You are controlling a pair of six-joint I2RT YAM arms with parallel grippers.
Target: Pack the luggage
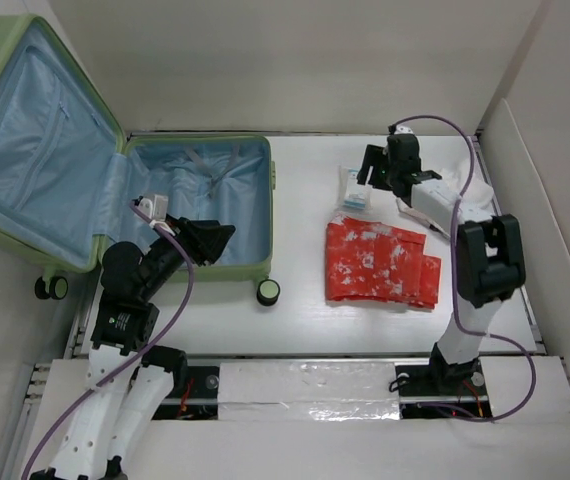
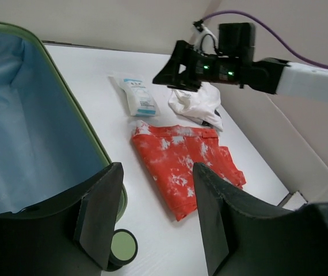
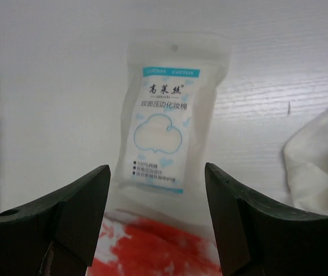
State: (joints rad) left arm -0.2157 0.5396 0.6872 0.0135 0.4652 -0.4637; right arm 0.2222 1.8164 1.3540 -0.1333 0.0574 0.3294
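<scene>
The light-green luggage (image 1: 115, 190) lies open at the left, its blue lining showing; its near rim also shows in the left wrist view (image 2: 80, 115). My left gripper (image 1: 223, 238) is open and empty above the luggage's near right corner. A folded red and white cloth (image 1: 380, 262) lies on the table's middle. A white cotton-pad packet (image 1: 355, 190) lies just behind it. My right gripper (image 1: 368, 172) is open and empty, hovering over the packet (image 3: 167, 115), its jaws standing either side of it. A white cloth (image 1: 435, 195) lies to the right, partly hidden under the right arm.
A black and green spinner wheel (image 1: 268, 291) sticks out at the luggage's near right corner. White walls close in the table at the back and right. The red cloth (image 2: 181, 164), packet (image 2: 138, 95) and white cloth (image 2: 198, 103) show in the left wrist view.
</scene>
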